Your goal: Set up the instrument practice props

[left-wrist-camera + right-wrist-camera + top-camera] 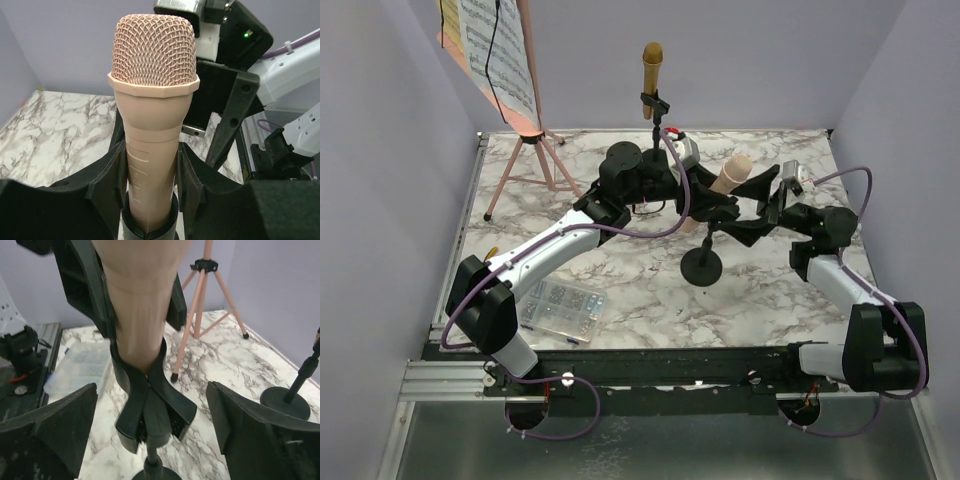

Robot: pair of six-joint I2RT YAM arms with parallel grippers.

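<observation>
The pink mesh-headed microphone (pixel 732 172) (pixel 152 125) (pixel 140 305) sat in the forked clip of a black round-based mic holder (pixel 701 266) (pixel 150 410) near the middle of the white marble-patterned desk (pixel 620 290), leaning back and to the right. My left gripper (pixel 708 203) (pixel 150 200) was closed on its handle just above the clip, one finger pressed against each side. My right gripper (pixel 748 215) (pixel 150 390) stood wide, its two fingers on either side of the clip and clear of it, gripping nothing.

Behind that, towards the back wall, the gold microphone (pixel 652 65) stood upright in the second black round-based mic holder (pixel 660 125) (pixel 285 402). At the back left corner rose the pink tripod-legged music rack (pixel 532 150) (pixel 202 290), carrying the white sheet-music page (pixel 500 50) with a yellow page (pixel 450 25) beside it at the left edge.

At the near left of the desk, beside my left arm, lay a clear plastic compartment box (pixel 560 305) (pixel 80 365); I could not make out its contents.
</observation>
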